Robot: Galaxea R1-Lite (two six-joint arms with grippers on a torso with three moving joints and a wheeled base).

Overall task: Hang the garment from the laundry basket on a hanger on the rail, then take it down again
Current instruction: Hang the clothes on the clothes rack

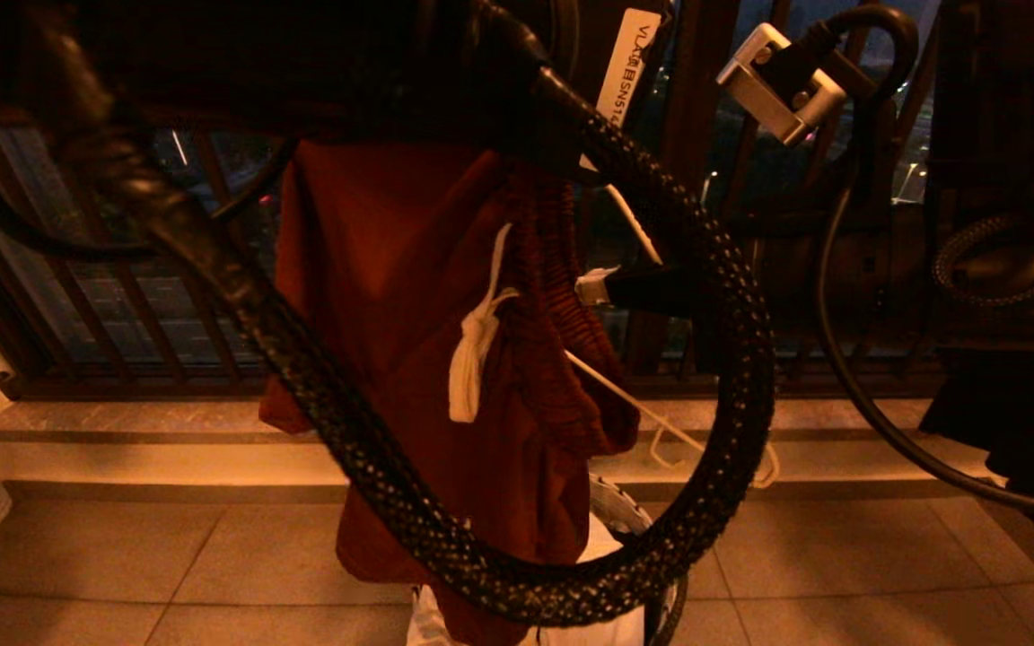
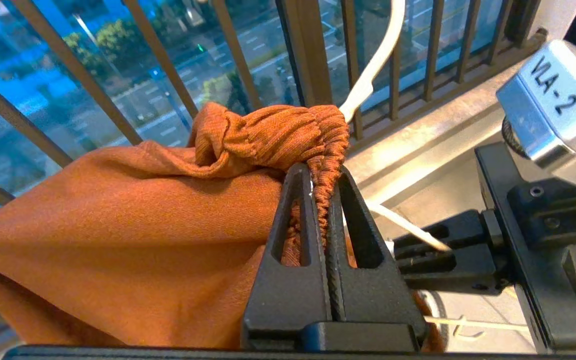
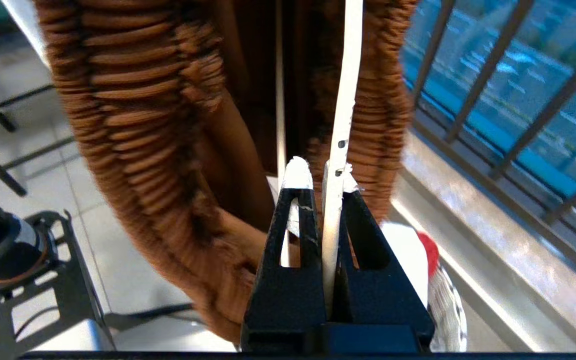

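Both grippers are clamped tight. From the head, the shorts (image 1: 409, 296) hang mid-air above the laundry basket (image 1: 620, 511). At the left wrist, the left gripper (image 2: 325, 200) pinches the waistband. At the right wrist, the right gripper (image 3: 324, 185) pinches the hanger (image 3: 340, 130) inside the waistband. Best to stretch the waistband wide while threading.

The braided cable (image 1: 732, 359) loops across the front of the hanging shorts (image 1: 391, 269), blocking a straight reach from the near side. Behind stands the barred railing (image 1: 122, 296), close to the cloth. Below, the basket (image 1: 620, 511) sits under the shorts; the tiled floor (image 1: 840, 574) to the right lies open
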